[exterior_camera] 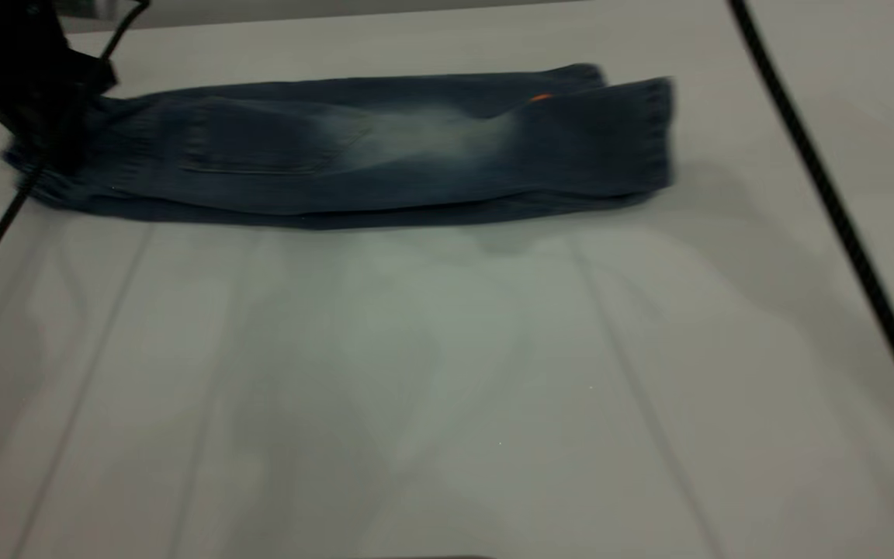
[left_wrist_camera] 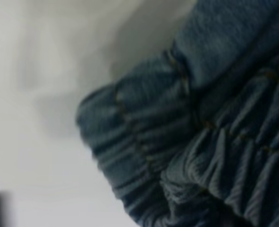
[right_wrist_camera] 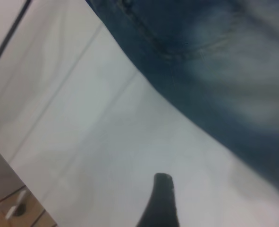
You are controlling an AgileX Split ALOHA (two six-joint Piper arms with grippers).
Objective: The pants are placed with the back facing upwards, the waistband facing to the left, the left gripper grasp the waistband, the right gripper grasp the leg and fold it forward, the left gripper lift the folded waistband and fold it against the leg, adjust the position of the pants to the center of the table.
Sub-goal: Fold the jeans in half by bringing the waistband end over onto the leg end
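Here the left end effector (exterior_camera: 36, 116) covers the waistband (exterior_camera: 105, 155).

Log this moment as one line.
pants: folded lengthwise, far side of table | left gripper: at waistband | right gripper: off cloth

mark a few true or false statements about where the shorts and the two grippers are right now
1. The pants lie folded lengthwise, one leg over the other. True.
2. The left gripper is at the waistband. True.
3. The waistband points toward the exterior view's right. False: it is at the left, hems at the right.
4. The right gripper holds the leg. False: only one fingertip shows, over bare table.
5. The pants hang off the table. False: they lie flat on it.
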